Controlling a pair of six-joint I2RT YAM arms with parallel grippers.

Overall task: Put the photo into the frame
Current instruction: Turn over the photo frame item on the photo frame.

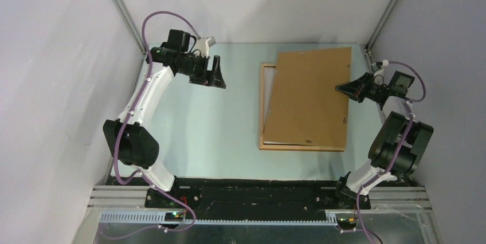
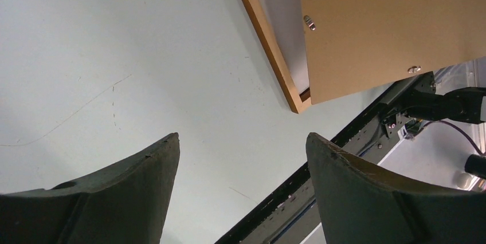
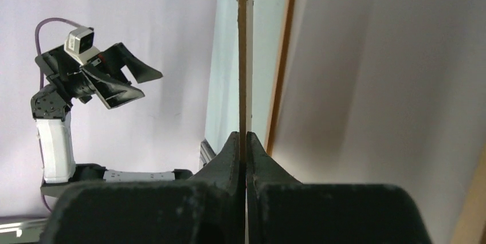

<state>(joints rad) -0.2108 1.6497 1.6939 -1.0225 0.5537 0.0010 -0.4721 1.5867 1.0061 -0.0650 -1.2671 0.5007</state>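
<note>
Pinching the right edge of the brown backing board (image 1: 306, 98), the right tool (image 1: 339, 88) is fully closed on it; its wrist view shows the thin board edge clamped between the fingers. The board is held up in the air, skewed over the frame (image 1: 265, 106), which lies flat on the right half of the bench (image 1: 229, 124), near the far-right corner. The frame's left and near rails show, and the board's far-right corner overhangs it. A pale sheet (image 2: 289, 26) lies inside the frame under the board, probably the photo white side up; no printed side is visible, so not certain. If so, the photo is already in. What's left is squaring the board into the frame and likely closing the small metal clips (image 2: 309, 22) on its back. The left tool (image 1: 216, 75) hangs over the far-left part of the bench, spread wide, holding nothing, well apart from the frame. Room: lots of bare bench left of the frame, so the board can swing or slide that way. It's tight on the right, where the right arm sits near the bench's right edge and the wall post. The skewed board could catch on the frame rails.
</note>
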